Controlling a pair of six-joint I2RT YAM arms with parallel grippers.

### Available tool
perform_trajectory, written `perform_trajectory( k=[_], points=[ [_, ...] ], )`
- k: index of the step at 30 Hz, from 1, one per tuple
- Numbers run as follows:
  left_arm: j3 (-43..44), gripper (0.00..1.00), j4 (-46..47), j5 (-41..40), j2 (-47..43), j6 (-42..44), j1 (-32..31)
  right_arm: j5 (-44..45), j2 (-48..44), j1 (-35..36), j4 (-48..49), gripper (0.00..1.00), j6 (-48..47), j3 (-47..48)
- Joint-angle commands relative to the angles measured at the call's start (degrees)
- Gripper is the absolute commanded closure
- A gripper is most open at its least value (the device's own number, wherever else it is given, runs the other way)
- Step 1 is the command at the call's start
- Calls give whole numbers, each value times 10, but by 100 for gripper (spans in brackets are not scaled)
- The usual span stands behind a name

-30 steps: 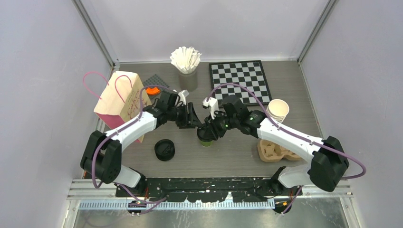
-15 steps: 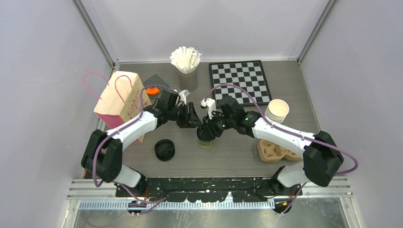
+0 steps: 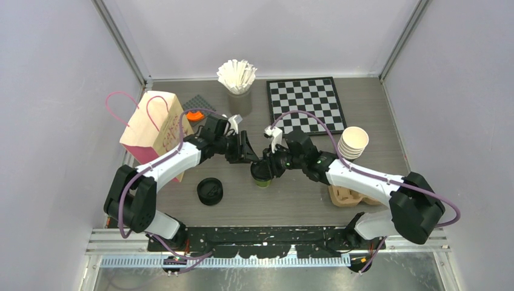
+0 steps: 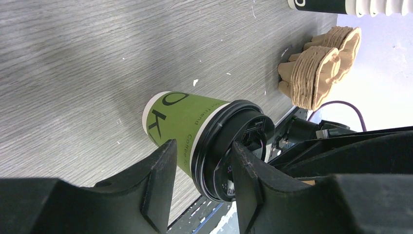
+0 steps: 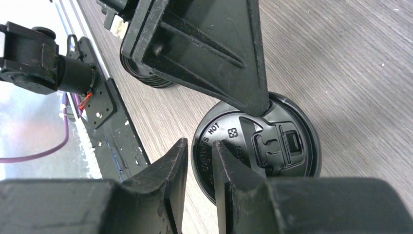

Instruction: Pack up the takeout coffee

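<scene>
One takeout coffee cup, olive-green with a black lid, stands upright mid-table between both arms. In the left wrist view the cup and its lid lie between my left gripper's open fingers, one beside the wall, the other over the lid top. In the right wrist view the lid is just under my right gripper, whose nearly closed fingers straddle the lid's near rim. Both grippers meet over the cup in the top view, left and right.
A cream bag with pink handles stands at the left. A stack of black lids sits near front left. Stacked cups and brown pulp carriers are at the right. A chessboard and a cup of white sticks are at the back.
My right arm has shifted a little, its wrist swinging slightly right and its forearm lower, with the gripper still at the lid. The cup and my left arm have not moved.
</scene>
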Motion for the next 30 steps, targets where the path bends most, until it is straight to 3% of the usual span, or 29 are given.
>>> perform_trajectory(
  k=[1,14,30],
  points=[
    [-15,55,-11,-42,20,27,2,33,25,8,-65,69,66,-65],
    [-26,55,-6,-53,33,27,2,62,18,11,-2,70,162,-179],
    [-34,57,-25,-61,19,30,2,162,31,73,105,71,285,-272]
  ],
)
